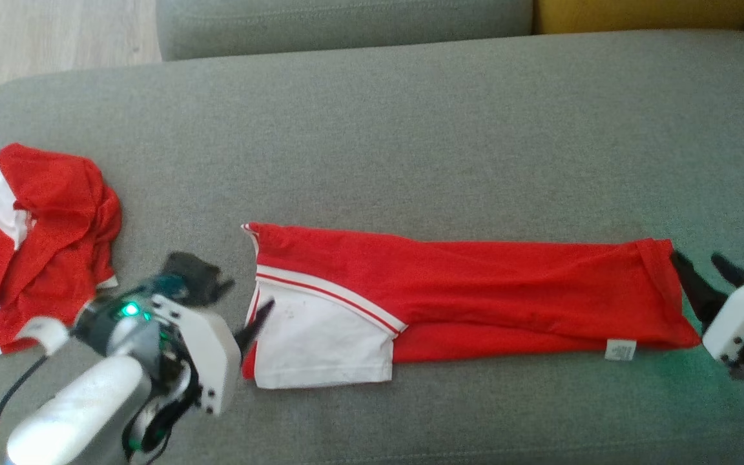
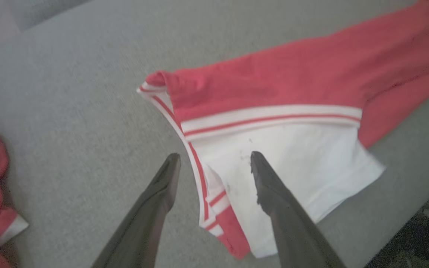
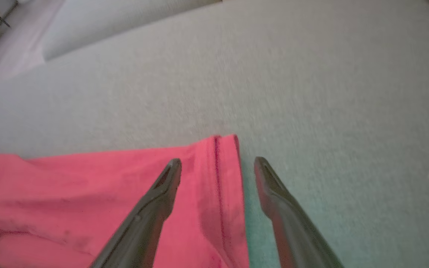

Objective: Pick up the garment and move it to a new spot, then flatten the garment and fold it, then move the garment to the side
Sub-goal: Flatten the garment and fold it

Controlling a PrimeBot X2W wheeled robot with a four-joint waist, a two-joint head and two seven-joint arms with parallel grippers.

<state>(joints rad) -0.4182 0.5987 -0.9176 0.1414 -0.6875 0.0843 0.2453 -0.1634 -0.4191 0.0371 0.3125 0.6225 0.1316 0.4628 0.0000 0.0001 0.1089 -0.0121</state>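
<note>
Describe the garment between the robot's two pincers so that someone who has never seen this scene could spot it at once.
On the grey sofa seat, look along the front middle for the long red garment, folded into a flat strip. Unlike the crumpled red garment at the seat's left, it lies straight, with a white striped panel at its left end and a white label.
</note>
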